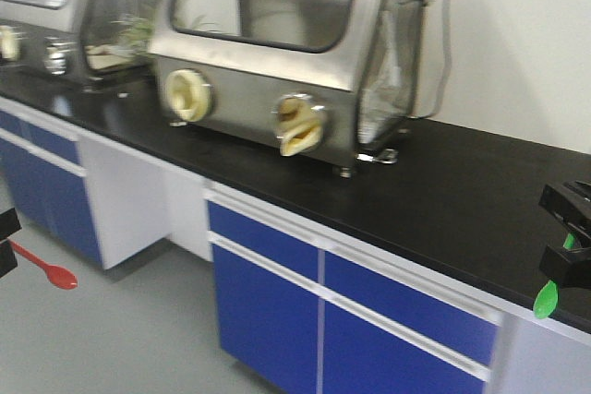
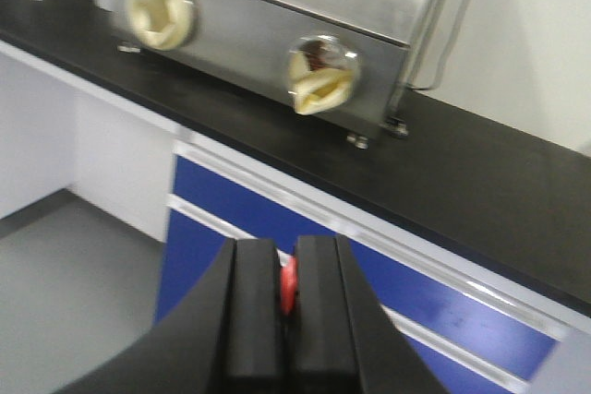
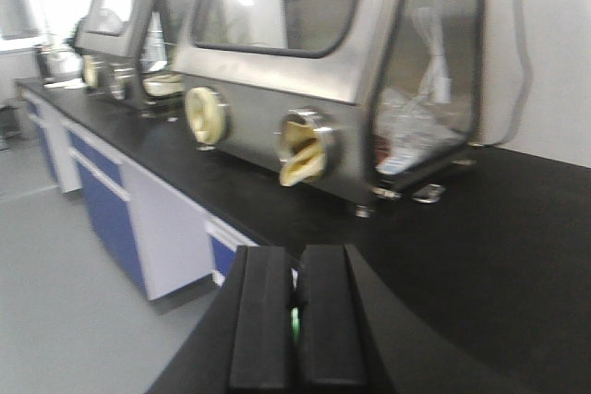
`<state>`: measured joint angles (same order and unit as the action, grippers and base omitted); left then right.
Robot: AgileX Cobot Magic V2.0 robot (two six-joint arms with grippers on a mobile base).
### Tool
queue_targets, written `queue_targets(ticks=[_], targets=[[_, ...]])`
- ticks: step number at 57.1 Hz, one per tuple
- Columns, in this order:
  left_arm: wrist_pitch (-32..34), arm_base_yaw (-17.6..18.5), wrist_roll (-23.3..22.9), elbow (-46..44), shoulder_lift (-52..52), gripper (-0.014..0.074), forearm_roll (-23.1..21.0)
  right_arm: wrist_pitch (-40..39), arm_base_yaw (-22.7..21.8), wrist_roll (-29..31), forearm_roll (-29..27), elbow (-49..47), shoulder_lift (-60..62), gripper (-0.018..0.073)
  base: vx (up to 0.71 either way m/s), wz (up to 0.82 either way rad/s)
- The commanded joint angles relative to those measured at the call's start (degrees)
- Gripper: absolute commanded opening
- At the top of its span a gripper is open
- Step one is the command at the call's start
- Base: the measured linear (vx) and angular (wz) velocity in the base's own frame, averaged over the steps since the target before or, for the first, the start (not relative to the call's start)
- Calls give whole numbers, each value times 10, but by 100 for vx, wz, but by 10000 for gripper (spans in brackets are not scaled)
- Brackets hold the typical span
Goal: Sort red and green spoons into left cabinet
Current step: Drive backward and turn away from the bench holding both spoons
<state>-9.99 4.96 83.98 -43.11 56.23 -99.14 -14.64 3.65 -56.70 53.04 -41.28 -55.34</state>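
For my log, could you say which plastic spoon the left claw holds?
The bright red plastic spoon, clamped in the left claw; the bright green plastic spoon is in the right claw.

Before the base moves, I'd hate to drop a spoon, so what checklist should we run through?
1. Left tool shut on red spoon: ok.
2. Right tool shut on green spoon: ok.
3. Green spoon apart from the black countertop edge: cannot tell.
4. Left cabinet in sight: ok, the front view shows it.
5. Views sharp enough to aim: not ok, all blurred.
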Motion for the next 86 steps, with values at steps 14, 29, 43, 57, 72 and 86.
queue_targets(ticks=[14, 29, 43, 57, 72, 86], targets=[[-12, 2, 0, -17, -8, 0, -40, -25, -1, -1, -5, -17, 7, -9, 11, 61], [-12, 2, 0, -17, -8, 0, -40, -25, -1, -1, -5, -17, 7, -9, 16, 62], [-12, 2, 0, -17, -8, 0, -40, -26, -1, -1, -5, -17, 7, -9, 17, 67], [-12, 2, 0, -17, -8, 0, -40, -26, -1, -1, -5, -17, 7, -9, 19, 68], [-12, 2, 0, -17, -8, 0, -40, -26, -1, -1, -5, -17, 7, -9, 21, 48], [-12, 2, 0, -17, -8, 0, -40, -26, -1, -1, -5, -17, 7, -9, 25, 24]])
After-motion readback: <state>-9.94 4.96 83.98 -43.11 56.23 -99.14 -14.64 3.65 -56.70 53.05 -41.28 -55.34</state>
